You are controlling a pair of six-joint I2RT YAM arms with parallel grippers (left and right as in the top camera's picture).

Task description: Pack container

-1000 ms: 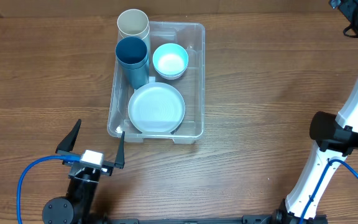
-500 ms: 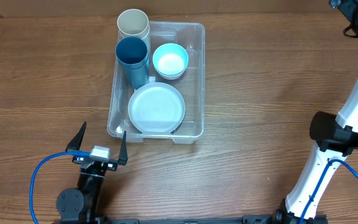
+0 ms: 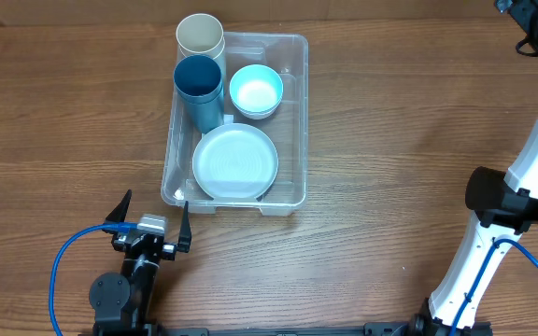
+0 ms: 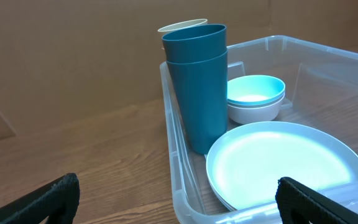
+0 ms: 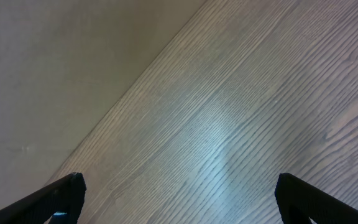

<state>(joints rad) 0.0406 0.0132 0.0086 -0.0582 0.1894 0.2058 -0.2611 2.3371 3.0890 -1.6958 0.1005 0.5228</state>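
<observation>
The clear plastic container [image 3: 293,121] sits on the wooden table, also in the left wrist view [image 4: 173,118]. Inside it are a white plate [image 3: 235,162] at the near end, a light blue bowl [image 3: 256,91] nested in a white one, and stacked dark teal cups [image 3: 199,89]. A beige cup [image 3: 200,37] stands at its far left corner, partly behind the teal cups [image 4: 197,87]. My left gripper [image 3: 153,217] is open and empty, just in front of the container's near left corner. My right gripper [image 5: 179,202] is open over bare table; its fingers are in the top right corner of the overhead view.
The right arm's white links [image 3: 502,215] stand at the right edge of the table. A blue cable [image 3: 63,271] loops beside the left arm at the near edge.
My left gripper has drawn back toward the near edge and a little to the right, away from the container. The dishes and right arm have not moved.
</observation>
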